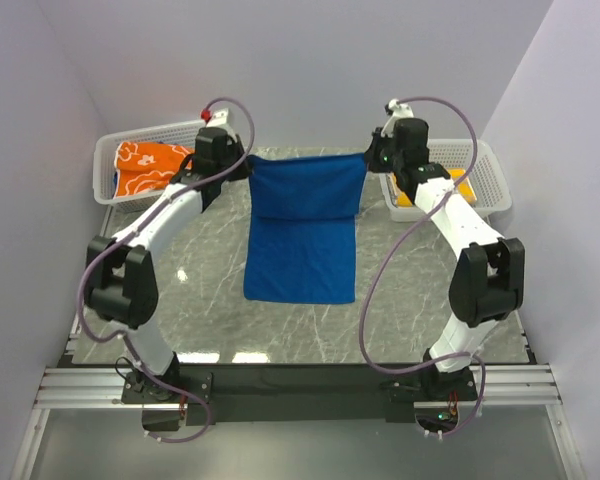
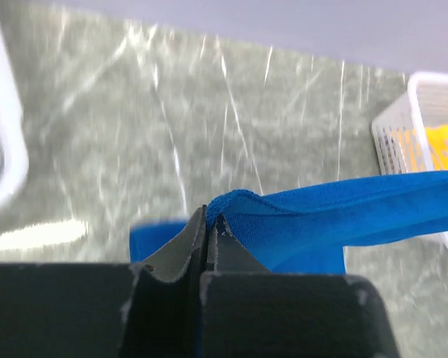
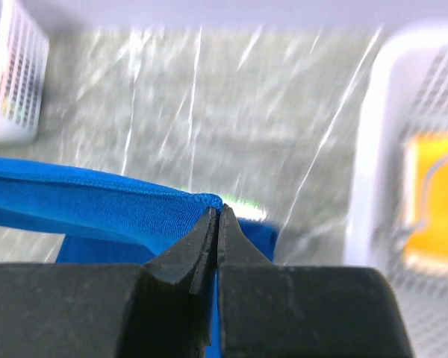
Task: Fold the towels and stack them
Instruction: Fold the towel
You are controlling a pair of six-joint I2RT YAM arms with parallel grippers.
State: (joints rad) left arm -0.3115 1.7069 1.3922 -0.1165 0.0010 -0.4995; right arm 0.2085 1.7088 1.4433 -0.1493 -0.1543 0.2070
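Currently the left claw and right claw are each pinched tight on a top corner of the blue towel, mid-frame, its lower part on the counter. Risk: these thin corner grips could slip if the arms over-tension the edge.

Top cam hangs high behind the arm bases, looking down on the whole table. The wrist cams sit tight behind the left gripper and right gripper, peering low across the tabletop. All three catch the blue towel, wrist ones mostly its top edge.
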